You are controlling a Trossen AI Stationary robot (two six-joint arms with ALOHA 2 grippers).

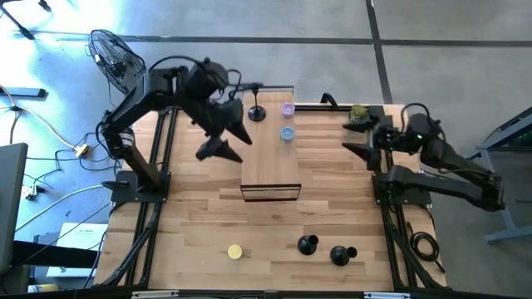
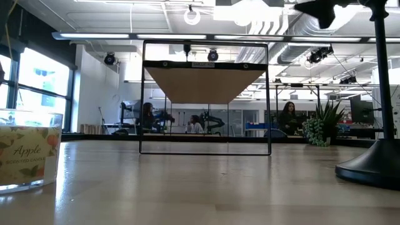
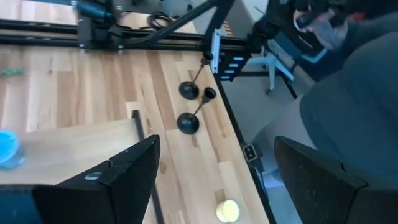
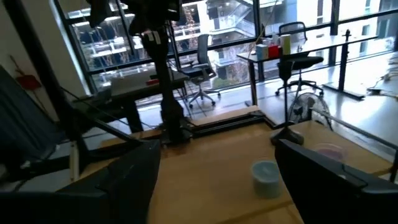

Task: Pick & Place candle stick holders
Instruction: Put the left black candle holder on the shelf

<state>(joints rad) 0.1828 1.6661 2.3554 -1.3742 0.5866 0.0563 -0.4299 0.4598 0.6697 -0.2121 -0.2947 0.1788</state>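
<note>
Two matte-black candle stick holders (image 1: 308, 244) (image 1: 341, 254) rest on their round bases near the table's near edge. They also show in the left wrist view (image 3: 189, 90) (image 3: 188, 122). A third holder (image 1: 258, 113) stands upright at the far end of the raised wooden platform (image 1: 270, 162), and shows in the right wrist view (image 4: 286, 134). My left gripper (image 1: 226, 139) hangs open and empty above the platform's left side. My right gripper (image 1: 356, 137) moves open and empty at the table's right side.
A purple cup (image 1: 288, 108) and a blue cup (image 1: 287, 133) stand on the platform's far part. A yellow candle (image 1: 235, 251) sits near the near edge. A glass candle jar (image 2: 28, 153) stands close to the low camera. A small plant (image 1: 359, 113) is at the far right.
</note>
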